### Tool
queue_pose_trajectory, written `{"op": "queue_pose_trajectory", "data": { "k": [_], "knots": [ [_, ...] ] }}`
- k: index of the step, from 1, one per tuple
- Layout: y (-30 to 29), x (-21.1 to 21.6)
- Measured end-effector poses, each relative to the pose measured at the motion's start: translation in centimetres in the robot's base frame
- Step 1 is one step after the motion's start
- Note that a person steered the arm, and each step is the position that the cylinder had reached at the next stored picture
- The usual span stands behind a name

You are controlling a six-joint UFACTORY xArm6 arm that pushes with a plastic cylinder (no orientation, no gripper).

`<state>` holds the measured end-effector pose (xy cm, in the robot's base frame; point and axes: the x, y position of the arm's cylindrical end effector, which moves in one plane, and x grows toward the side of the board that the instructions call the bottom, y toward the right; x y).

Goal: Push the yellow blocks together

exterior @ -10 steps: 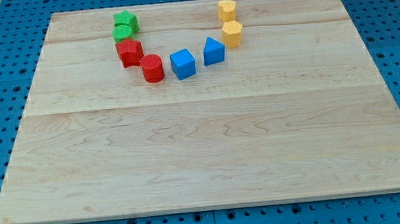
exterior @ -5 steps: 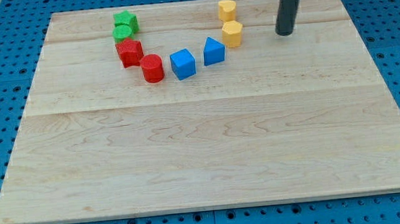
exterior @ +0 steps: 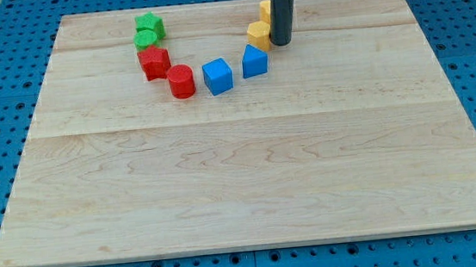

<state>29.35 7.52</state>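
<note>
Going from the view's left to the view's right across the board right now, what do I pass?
Red block with notched sides → red cylinder → blue cube → blue wedge-like block → my tip. The green and yellow blocks overlap others in this ordering, so I left them out.

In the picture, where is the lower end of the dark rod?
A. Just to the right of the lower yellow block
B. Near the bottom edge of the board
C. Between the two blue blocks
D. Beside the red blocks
A: my tip stands right against the view's right side of the lower yellow block, far from the red blocks but close to the blue wedge-like one.
</note>
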Motion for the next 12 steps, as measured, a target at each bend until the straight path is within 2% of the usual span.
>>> {"op": "queue_pose_trajectory", "data": {
  "k": [2, 3, 5, 6, 7, 8, 9, 10, 12],
  "knots": [
    [12.3, -5.1],
    [13.0, -9.7],
    [3.6, -9.3],
    [0.6, -7.6],
    [0.8, -6.9],
    [2.7, -7.0],
    [8.9, -8.5],
    [13.1, -6.0],
    [18.3, -6.3]
  ]
}}
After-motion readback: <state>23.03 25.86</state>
